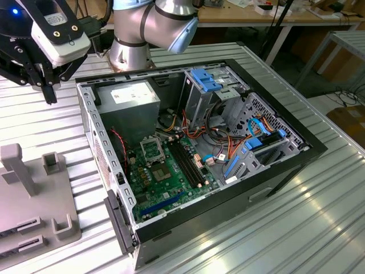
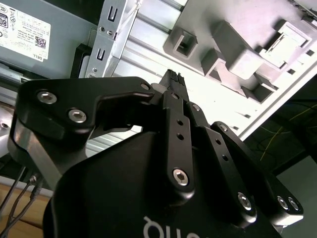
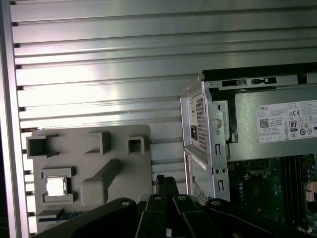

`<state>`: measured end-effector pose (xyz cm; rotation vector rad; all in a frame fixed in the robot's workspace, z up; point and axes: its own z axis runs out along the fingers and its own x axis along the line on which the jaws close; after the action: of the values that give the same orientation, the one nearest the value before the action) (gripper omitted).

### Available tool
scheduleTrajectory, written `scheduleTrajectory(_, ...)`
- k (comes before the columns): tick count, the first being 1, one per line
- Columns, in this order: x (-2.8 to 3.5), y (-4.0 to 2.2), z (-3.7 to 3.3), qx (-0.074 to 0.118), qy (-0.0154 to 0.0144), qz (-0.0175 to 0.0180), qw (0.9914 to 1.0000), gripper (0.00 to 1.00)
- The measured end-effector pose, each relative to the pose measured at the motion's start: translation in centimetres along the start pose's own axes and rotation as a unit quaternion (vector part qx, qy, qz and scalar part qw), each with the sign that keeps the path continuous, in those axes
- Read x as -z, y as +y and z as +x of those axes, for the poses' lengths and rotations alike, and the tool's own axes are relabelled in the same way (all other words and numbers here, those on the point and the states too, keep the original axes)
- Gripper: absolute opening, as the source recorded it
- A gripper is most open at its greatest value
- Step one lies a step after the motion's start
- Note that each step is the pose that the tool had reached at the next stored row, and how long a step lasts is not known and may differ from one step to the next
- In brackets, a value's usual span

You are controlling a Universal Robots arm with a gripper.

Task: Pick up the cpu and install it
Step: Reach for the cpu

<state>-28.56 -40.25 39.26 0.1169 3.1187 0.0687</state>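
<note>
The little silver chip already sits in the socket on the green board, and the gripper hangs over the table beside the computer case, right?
Not quite. The first wrist view shows the cpu lying in a recess of the grey holder on the table, not in the socket. The gripper does hang over the table beside the computer case.

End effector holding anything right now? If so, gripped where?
Nothing held. The end effector is empty and not touching the grey tray; the cpu lies in a tray pocket, untouched.
</note>
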Motion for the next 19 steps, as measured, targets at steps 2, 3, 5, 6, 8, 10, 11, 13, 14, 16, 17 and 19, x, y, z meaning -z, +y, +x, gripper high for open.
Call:
scheduleTrajectory(2, 0.01, -0.01, 0.11, 0.000, 0.0000, 0.0000, 1.00000, 0.11)
scheduleTrajectory(3, 0.00, -0.01, 0.15, 0.000, 0.0000, 0.0000, 1.00000, 0.11)
scheduleTrajectory(5, 0.01, -0.02, 0.30, 0.000, 0.0000, 0.0000, 1.00000, 0.11)
scheduleTrajectory(6, 0.01, -0.03, 0.36, 0.000, 0.0000, 0.0000, 1.00000, 0.11)
scheduleTrajectory(8, 0.02, -0.03, 0.48, 0.000, 0.0001, 0.0000, 1.00000, 0.11)
scheduleTrajectory(10, 0.02, -0.05, 0.66, 0.000, 0.0000, 0.0000, 1.00000, 0.11)
scheduleTrajectory(11, 0.02, -0.05, 0.71, 0.000, 0.0000, 0.0000, 1.00000, 0.11)
scheduleTrajectory(13, 0.02, -0.06, 0.85, 0.000, 0.0000, 0.0000, 1.00000, 0.11)
scheduleTrajectory(14, 0.02, -0.07, 0.93, 0.000, 0.0000, 0.0000, 1.00000, 0.11)
scheduleTrajectory(16, 0.03, -0.08, 1.09, 0.000, 0.0000, 0.0000, 1.00000, 0.11)
scheduleTrajectory(17, 0.03, -0.09, 1.20, 0.000, 0.0000, 0.0000, 1.00000, 0.11)
scheduleTrajectory(19, 0.03, -0.10, 1.33, 0.000, 0.0000, 0.0000, 1.00000, 0.11)
